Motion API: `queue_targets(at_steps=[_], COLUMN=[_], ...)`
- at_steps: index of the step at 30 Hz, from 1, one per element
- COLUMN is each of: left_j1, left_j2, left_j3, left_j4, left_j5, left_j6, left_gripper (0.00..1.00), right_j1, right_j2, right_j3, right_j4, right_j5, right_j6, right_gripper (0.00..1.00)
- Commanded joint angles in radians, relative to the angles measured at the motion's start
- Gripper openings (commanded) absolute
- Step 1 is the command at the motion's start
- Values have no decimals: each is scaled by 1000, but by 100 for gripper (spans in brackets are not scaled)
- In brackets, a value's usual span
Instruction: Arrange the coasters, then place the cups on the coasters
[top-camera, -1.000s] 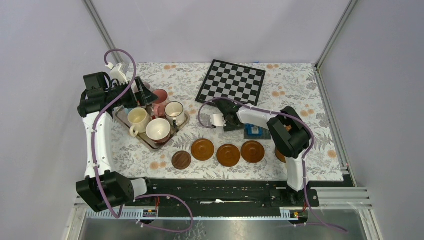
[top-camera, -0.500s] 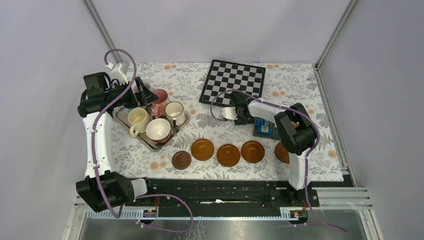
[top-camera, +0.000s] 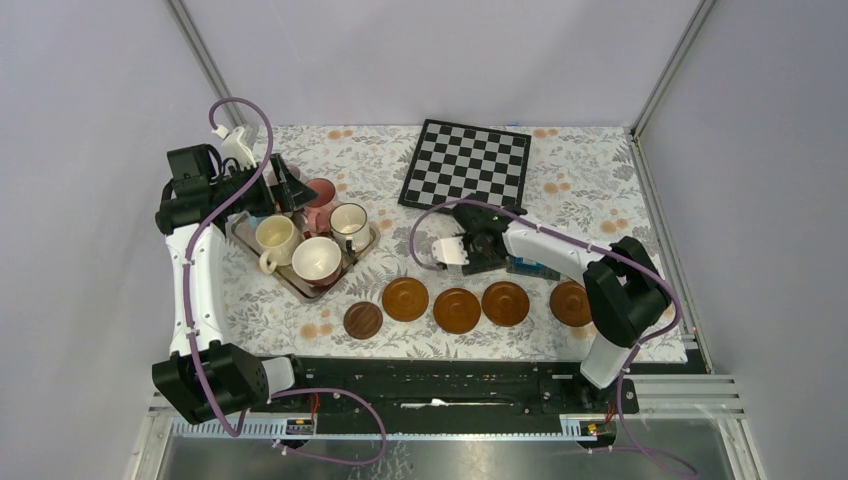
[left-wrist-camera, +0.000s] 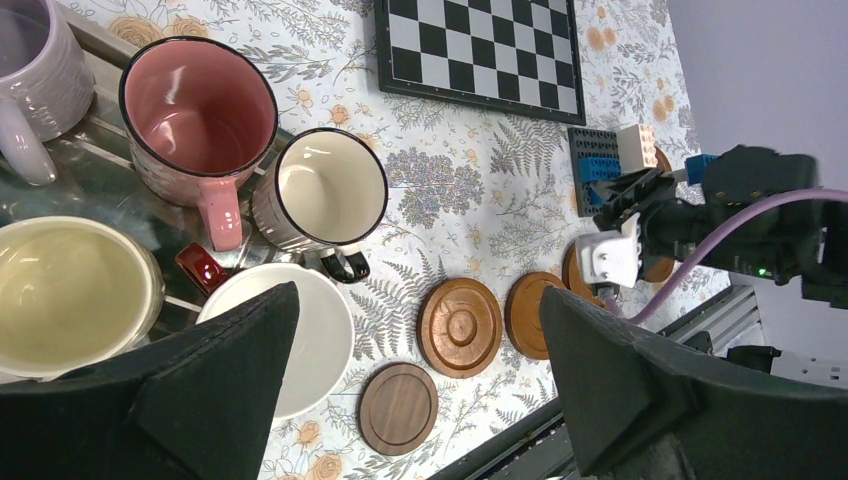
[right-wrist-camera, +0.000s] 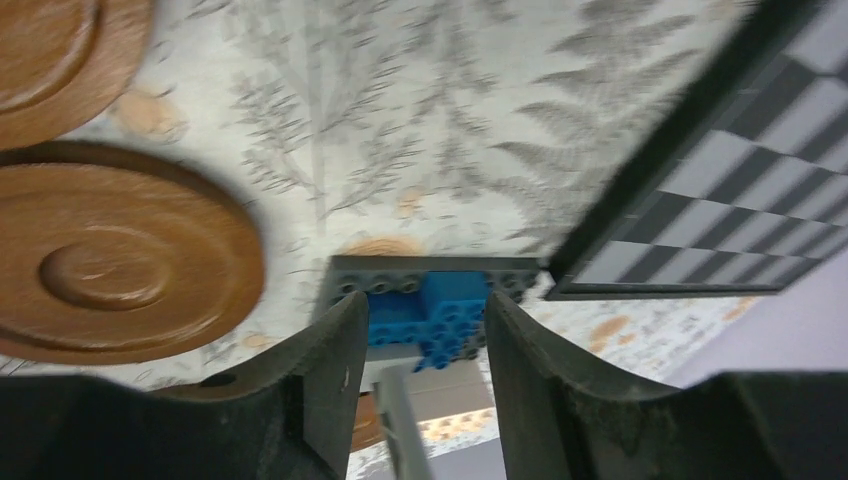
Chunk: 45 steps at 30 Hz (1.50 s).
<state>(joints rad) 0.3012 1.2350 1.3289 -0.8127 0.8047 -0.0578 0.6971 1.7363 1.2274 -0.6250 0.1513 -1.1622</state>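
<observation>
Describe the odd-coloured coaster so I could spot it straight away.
Find the checkered board at the back, then come forward to the row of round wooden coasters. The dark coaster sits at the row's left end, nearest the tray of cups; it alone is chocolate brown, the others orange-brown.

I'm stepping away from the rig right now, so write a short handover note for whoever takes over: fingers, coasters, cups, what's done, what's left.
Left gripper: fingers wide open, empty, above the cups in the tray.
Right gripper: fingers apart, empty, above the cloth by the block toy.
Done: five coasters lie in a row along the near edge, with the dark coaster at its left end. A sixth shows partly behind the block toy, apart from the row.
Left: no cup is on a coaster yet. Move each one from the tray to a coaster.
</observation>
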Motion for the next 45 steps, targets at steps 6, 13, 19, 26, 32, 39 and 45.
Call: queue_targets(at_steps=[6,13,19,26,32,39,45], left_j1=[7,7,7,9,13,14,15], left_j2=[-24,-27,-35,-36,-38,-39,-26], left_j3=[4,2,-2,-4,-9,-13,-14], left_j4=[44,44,44,44,44,44,44], left_j5=[40,36,30,28,26,23,29], left_j6=[-2,-3,-2,-2,-2,1,4], left_gripper=[99,99,99,99,99,99,99], right_j1=[-2,-18,-98,-187,-258,-356,-450], right_j2=[-77,-66,-32,12,74,158,222], right_j3=[-175,-257,-224,-185,-134,-51,19], right_j4=[-55,26,37,92,132,176,238], right_j5=[-1,73,69,73,98,119,111], right_j6=[-37,-75,-103,-133,-151,-153,-193], right_gripper=[44,40,39,39,38,38,38])
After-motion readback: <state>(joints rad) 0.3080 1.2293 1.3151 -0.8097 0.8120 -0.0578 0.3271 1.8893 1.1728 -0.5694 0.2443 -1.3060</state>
